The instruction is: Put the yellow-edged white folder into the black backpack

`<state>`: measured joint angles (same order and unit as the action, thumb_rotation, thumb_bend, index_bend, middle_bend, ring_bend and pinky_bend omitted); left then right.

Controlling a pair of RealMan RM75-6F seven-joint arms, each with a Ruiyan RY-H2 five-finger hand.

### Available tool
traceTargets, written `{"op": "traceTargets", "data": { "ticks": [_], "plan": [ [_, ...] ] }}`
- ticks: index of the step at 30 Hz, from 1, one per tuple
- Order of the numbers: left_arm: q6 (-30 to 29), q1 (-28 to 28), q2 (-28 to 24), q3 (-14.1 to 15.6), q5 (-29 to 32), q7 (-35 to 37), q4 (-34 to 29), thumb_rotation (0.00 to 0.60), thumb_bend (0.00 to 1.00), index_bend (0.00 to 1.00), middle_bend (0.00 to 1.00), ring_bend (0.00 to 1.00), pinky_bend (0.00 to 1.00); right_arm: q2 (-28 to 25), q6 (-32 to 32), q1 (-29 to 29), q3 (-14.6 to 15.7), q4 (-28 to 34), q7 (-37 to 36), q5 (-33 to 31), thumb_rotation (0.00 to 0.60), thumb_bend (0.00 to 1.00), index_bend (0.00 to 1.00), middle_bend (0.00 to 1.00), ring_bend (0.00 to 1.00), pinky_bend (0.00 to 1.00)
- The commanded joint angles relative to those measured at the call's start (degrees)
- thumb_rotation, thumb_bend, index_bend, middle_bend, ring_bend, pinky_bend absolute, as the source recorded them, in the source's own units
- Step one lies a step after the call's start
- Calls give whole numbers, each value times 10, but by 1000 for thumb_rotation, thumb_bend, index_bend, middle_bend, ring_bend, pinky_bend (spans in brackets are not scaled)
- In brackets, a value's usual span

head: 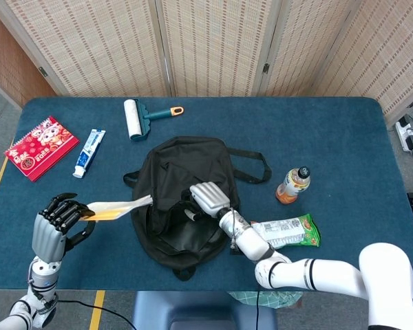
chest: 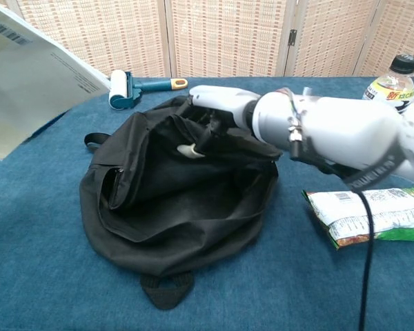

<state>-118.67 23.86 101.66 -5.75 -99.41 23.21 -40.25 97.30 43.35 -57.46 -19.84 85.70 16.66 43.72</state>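
The black backpack lies in the middle of the blue table. My right hand grips the upper edge of its opening and holds that flap lifted, so the dark inside shows. The white folder with its yellow edge is held up off the table by my left hand at the front left, tilted toward the backpack. In the chest view the folder fills the upper left corner and the left hand itself is out of frame.
A lint roller lies behind the backpack. A toothpaste tube and a red notebook sit at the far left. To the right of the backpack are a drink bottle and a green snack bag.
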Motion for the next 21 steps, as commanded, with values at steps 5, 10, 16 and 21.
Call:
{"op": "traceTargets", "data": {
  "ticks": [5,10,16,21],
  "plan": [
    [-30,19,12,25,-46,4,21,600,492,746,706,607,465,60,59,-58,-82,-35,-18,-111,600,754,858,520,528,659],
    [-36,40,23,37,-72,-12,31,600,493,747,709,611,476,80,66,-79,-115,-49,-40,-133,600,764,858,519,528,659],
    [-44,67,34,47,-101,-39,38,600,493,748,727,627,529,96,75,-97,-140,-60,-59,-147,600,781,858,519,528,659],
    [-37,94,42,53,-123,-71,32,600,494,752,736,636,580,108,70,-111,-159,-72,-78,-163,600,781,857,518,528,659]
  ]
}}
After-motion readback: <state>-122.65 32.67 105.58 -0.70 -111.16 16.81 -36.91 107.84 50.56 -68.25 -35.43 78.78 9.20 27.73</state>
